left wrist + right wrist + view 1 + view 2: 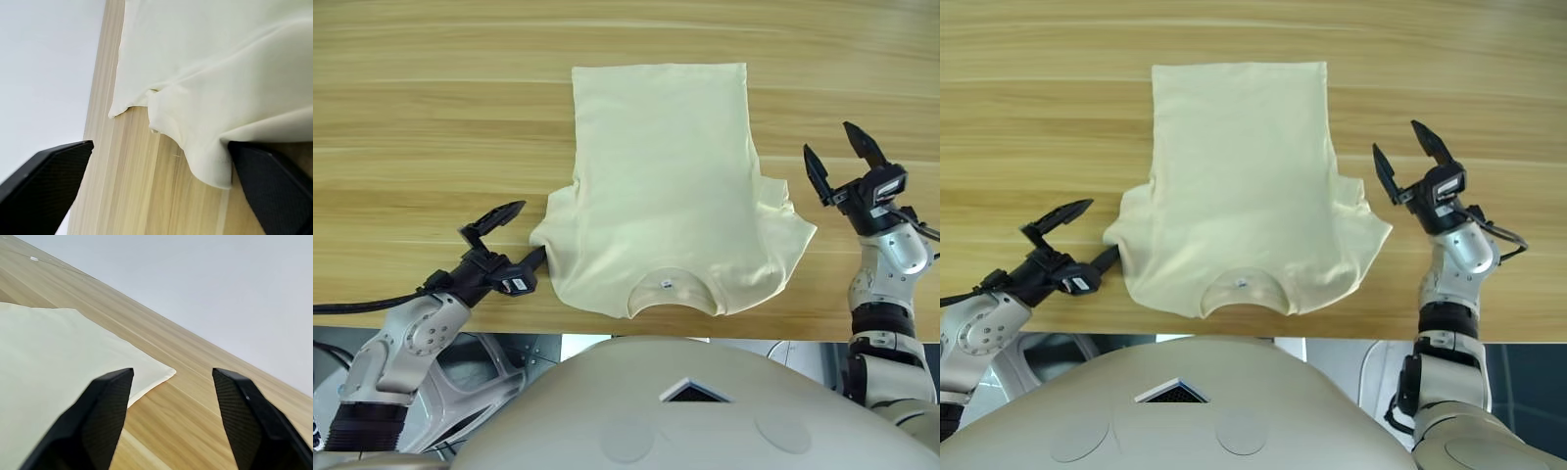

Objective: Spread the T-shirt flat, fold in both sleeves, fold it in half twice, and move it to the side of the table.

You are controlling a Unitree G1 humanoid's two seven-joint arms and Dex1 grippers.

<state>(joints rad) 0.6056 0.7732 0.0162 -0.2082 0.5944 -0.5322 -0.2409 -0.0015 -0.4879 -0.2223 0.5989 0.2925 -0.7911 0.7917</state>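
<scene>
On the wooden table (431,117), a pale yellow T-shirt (661,186) lies near the centre. Its collar (673,289) is at the near edge, closest to the robot, and its hem points away. The far part of the shirt forms a neat, narrow rectangle. Nearer the collar, the left sleeve (558,220) and right sleeve (783,220) bulge out in soft, rumpled folds.

The left gripper (530,231) sits low over the table just beside the left sleeve. Its two black fingers are spread wide and hold nothing. One fingertip (274,181) touches the sleeve's drooping edge, while the other is over bare wood.

The right gripper (828,139) is beside the right sleeve, apart from the cloth. Its fingers are also spread wide and hold nothing, pointing toward the far side of the table.
</scene>
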